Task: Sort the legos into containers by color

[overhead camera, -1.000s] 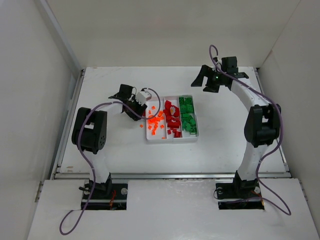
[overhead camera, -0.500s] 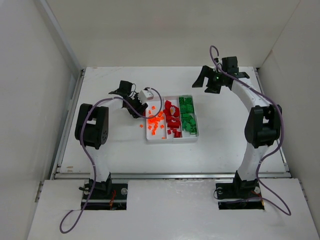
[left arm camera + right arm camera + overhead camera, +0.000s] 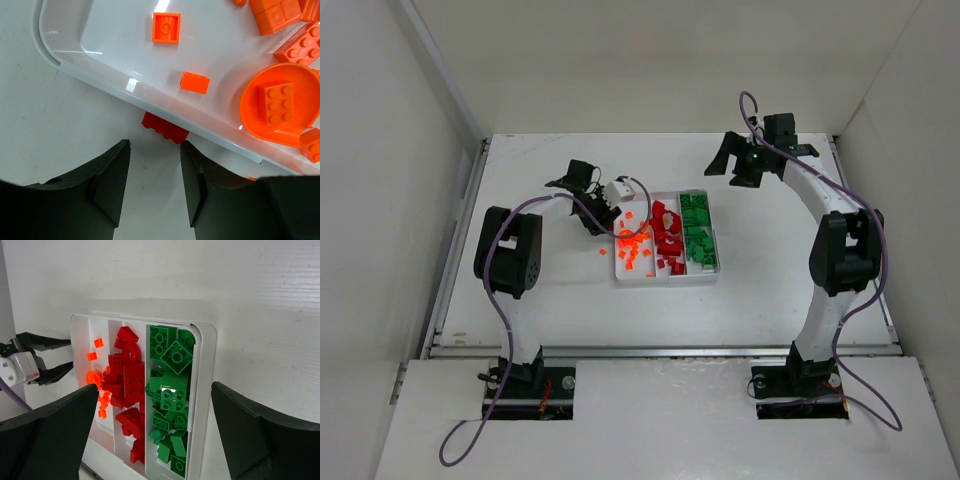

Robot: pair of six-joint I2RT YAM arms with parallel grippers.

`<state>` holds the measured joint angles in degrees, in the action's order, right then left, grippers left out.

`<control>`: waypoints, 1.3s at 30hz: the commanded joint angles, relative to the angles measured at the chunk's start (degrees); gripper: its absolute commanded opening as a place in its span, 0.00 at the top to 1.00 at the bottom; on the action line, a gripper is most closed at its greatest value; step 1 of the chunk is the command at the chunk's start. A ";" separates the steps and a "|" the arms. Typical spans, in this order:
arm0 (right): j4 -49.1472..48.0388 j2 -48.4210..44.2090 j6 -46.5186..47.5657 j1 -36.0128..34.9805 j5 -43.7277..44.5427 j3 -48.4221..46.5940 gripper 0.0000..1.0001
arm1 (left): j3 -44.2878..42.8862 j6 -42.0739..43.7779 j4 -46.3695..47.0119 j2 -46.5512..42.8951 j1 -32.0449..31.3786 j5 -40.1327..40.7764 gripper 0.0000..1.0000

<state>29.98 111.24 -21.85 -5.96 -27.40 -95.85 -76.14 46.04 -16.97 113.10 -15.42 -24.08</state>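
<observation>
At the centre of the top view, the white tray [image 3: 665, 283] was seen lying on the table [image 3: 550, 300], and its three long compartments were filled by colour: orange legos [image 3: 632, 246] in the left one, dark red legos [image 3: 667, 236] in the middle one and green legos [image 3: 696, 232] in the right one. A single orange piece [image 3: 601, 252] was seen on the table just left of the tray.

The left gripper [image 3: 154, 150] was held low at the tray's left rim [image 3: 100, 82]. Its jaws were parted only partway and nothing was gripped between them. In the left wrist view, a dark red brick [image 3: 165, 129] was seen on the table, outside the tray and pressed against its outer wall, just ahead of the gap between the fingers [image 3: 107, 185] and untouched by them. Inside the rim, small orange bricks and a round orange dish [image 3: 300, 102] with a brick lying in it were seen.

At the upper right of the top view, the right gripper [image 3: 155, 390] was held well apart from the tray, spread wide and empty, with the tray framed between its fingers in its own camera.
</observation>
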 commanded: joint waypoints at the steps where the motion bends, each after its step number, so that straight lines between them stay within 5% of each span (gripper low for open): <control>1: -0.71 -3.14 0.66 0.42 -0.11 -1.62 0.00 | 0.11 0.54 -3.76 0.98 -1.19 -1.32 0.58; 14: -0.71 -2.61 0.66 0.42 -0.11 -1.62 0.00 | 3.01 2.56 -3.07 -3.85 -0.66 -6.33 0.54; 19: -0.71 -3.14 0.66 0.42 -0.11 -1.62 0.00 | 2.23 -0.16 -0.34 -1.50 -1.19 -1.42 0.54; 24: -0.71 -3.14 0.66 0.42 -0.11 -1.09 0.00 | -2.35 -3.06 -3.33 2.74 -1.19 0.52 0.73; 31: -0.71 -3.66 0.66 0.42 0.42 -1.09 0.00 | 2.22 -0.87 -3.24 -0.86 0.39 0.00 0.98; 39: -1.24 -3.14 0.66 0.42 -0.11 -1.09 0.00 | 0.73 0.89 -6.93 -4.72 3.29 -1.40 1.00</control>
<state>29.98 111.22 -21.85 -5.96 -27.40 -95.85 -75.40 45.41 -19.55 112.03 -12.97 -25.06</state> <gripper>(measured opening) 0.998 0.191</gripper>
